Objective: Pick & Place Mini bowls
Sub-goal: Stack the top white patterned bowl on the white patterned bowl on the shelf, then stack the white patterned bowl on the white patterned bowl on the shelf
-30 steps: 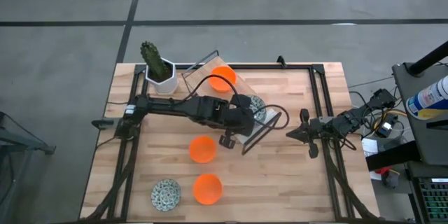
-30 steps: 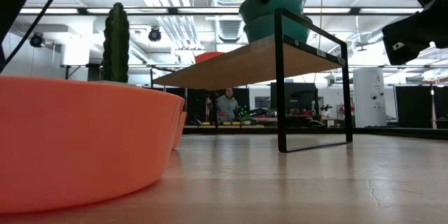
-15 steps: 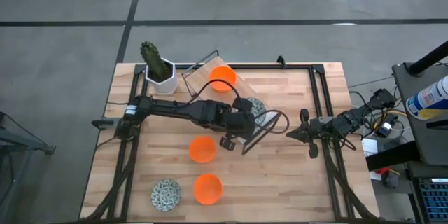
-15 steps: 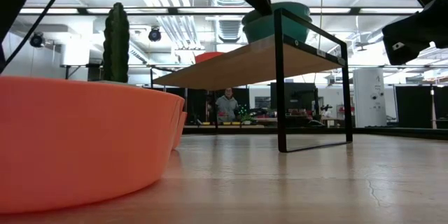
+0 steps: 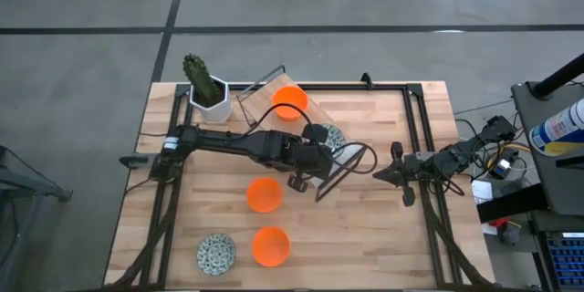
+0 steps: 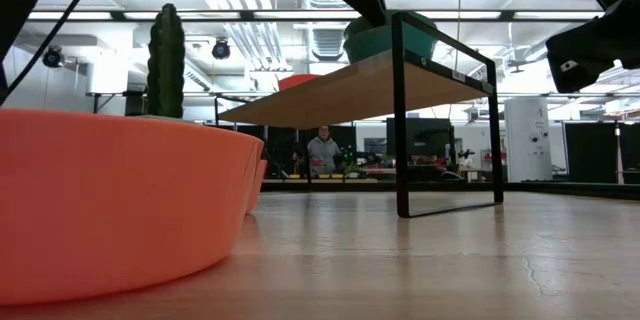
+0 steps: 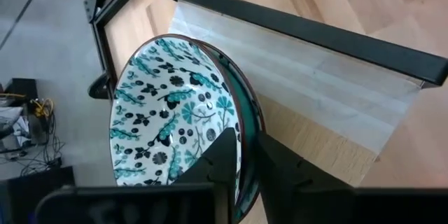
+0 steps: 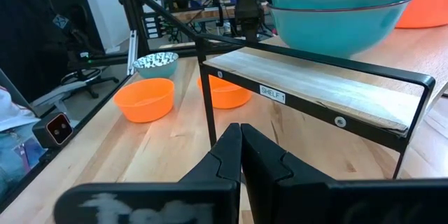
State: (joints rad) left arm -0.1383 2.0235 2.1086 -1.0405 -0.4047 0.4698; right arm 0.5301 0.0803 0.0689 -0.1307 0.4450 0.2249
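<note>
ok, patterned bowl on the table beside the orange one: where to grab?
Its rim, from straight above: the patterned bowl sits upright and shallow, so one finger inside, one outside the wall should pinch it. Take the side away from the orange bowl close beside it. The left gripper is letting go of the shelf bowl's rim.

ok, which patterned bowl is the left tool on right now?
The top patterned bowl of the two stacked on the shelf; the left tool is letting go of its rim. The other patterned bowl sits alone at the table's near-left corner.
</note>
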